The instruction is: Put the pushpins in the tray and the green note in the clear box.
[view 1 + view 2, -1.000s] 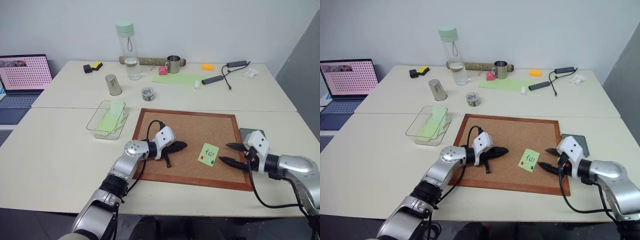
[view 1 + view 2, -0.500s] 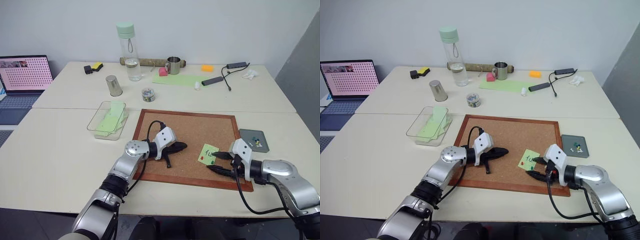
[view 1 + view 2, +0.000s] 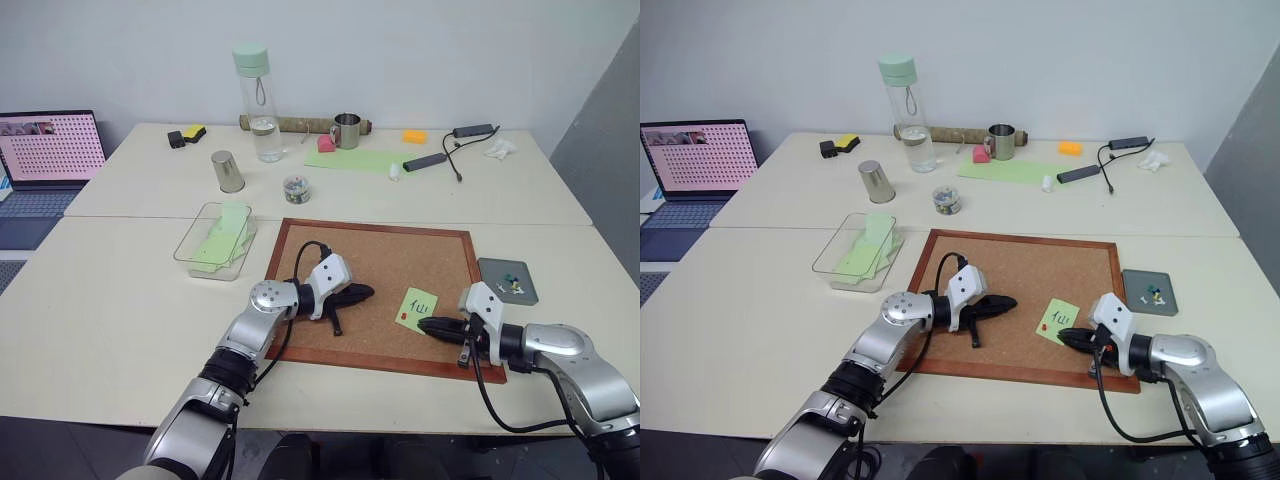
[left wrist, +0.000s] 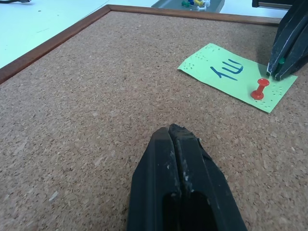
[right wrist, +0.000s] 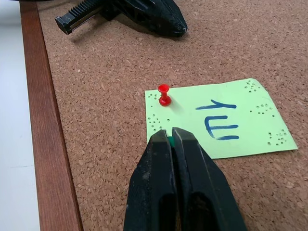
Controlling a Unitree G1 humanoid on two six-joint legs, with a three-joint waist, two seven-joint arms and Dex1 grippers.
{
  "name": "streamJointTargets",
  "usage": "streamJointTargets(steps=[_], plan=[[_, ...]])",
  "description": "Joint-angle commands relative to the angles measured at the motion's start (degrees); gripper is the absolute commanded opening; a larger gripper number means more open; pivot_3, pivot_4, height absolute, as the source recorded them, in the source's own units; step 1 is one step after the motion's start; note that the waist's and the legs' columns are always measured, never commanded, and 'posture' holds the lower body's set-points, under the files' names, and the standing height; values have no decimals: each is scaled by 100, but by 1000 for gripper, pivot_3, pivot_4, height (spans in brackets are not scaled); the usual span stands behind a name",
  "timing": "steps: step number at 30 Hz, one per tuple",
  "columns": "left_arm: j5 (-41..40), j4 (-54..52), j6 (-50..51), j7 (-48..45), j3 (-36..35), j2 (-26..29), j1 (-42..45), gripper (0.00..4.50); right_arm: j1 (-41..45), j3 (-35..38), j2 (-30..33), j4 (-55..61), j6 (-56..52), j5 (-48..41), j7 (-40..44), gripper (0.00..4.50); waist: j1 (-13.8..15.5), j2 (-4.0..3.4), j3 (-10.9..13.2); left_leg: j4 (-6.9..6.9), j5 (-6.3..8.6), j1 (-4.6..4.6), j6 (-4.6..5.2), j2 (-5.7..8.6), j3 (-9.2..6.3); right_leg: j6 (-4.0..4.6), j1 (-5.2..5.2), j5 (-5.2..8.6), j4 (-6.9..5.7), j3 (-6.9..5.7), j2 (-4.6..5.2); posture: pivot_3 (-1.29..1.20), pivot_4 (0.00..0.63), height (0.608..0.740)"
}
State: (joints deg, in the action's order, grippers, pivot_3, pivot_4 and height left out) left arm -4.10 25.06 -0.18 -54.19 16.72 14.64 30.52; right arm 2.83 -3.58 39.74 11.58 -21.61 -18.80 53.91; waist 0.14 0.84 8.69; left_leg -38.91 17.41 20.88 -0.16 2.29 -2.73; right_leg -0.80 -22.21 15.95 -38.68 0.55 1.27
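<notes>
The small green note (image 3: 417, 305) lies on the corkboard (image 3: 390, 255), with a red pushpin (image 5: 164, 95) stuck in its near corner. My right gripper (image 5: 172, 133) lies low over the note's near edge. It is shut on the green pushpin (image 5: 171, 140), whose head just shows between the tips. My left gripper (image 3: 366, 291) is shut on nothing and rests on the board left of the note. The dark grey tray (image 3: 492, 270) sits on the table just right of the board and holds several small pins. The clear box (image 3: 213, 240) stands left of the board with green sheets inside.
Behind the board stand a small jar of pins (image 3: 295, 187), a metal cup (image 3: 226, 170), a tall water bottle (image 3: 256, 100) and a mug (image 3: 346, 128). A long green sheet (image 3: 360, 158) and cables (image 3: 445, 155) lie at the back. A laptop (image 3: 50, 150) is far left.
My right gripper moved left from the board's right edge to the note's near corner, uncovering the tray, and its fingers went from open to shut on the green pushpin. The left arm stayed still.
</notes>
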Motion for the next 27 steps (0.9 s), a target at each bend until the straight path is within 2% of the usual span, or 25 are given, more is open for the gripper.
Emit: streamJointTargets(steps=[1, 14, 22, 27], plan=[[175, 197, 102, 111, 48, 21, -99, 0, -21, 254, -29, 455, 71, -286, 59, 41, 0, 0, 0, 0, 0, 0, 0, 0, 0, 0, 0, 0, 0, 0, 0, 0, 150, 740], [245, 248, 75, 133, 118, 86, -143, 0, 133, 1273, -227, 1118, -1041, -1584, -616, 41, 11, -1, 1, 2, 0, 0, 0, 0, -5, -1, 4, 0, 5, -3, 0, 0, 150, 740], [232, 207, 86, 137, 135, 74, -159, 0, 604, 1740, -174, -229, -925, -494, -2046, 41, 12, -3, 0, 3, 0, 0, 0, 0, -4, -1, 4, 0, 5, -2, 1, 0, 150, 740], [237, 211, 76, 122, 149, 76, -150, 0, 847, 1713, -217, -870, -973, 54, -2707, 41, 4, -5, -2, 6, 0, 0, 0, 0, -1, 0, 3, 0, 4, 1, 0, 0, 150, 740]])
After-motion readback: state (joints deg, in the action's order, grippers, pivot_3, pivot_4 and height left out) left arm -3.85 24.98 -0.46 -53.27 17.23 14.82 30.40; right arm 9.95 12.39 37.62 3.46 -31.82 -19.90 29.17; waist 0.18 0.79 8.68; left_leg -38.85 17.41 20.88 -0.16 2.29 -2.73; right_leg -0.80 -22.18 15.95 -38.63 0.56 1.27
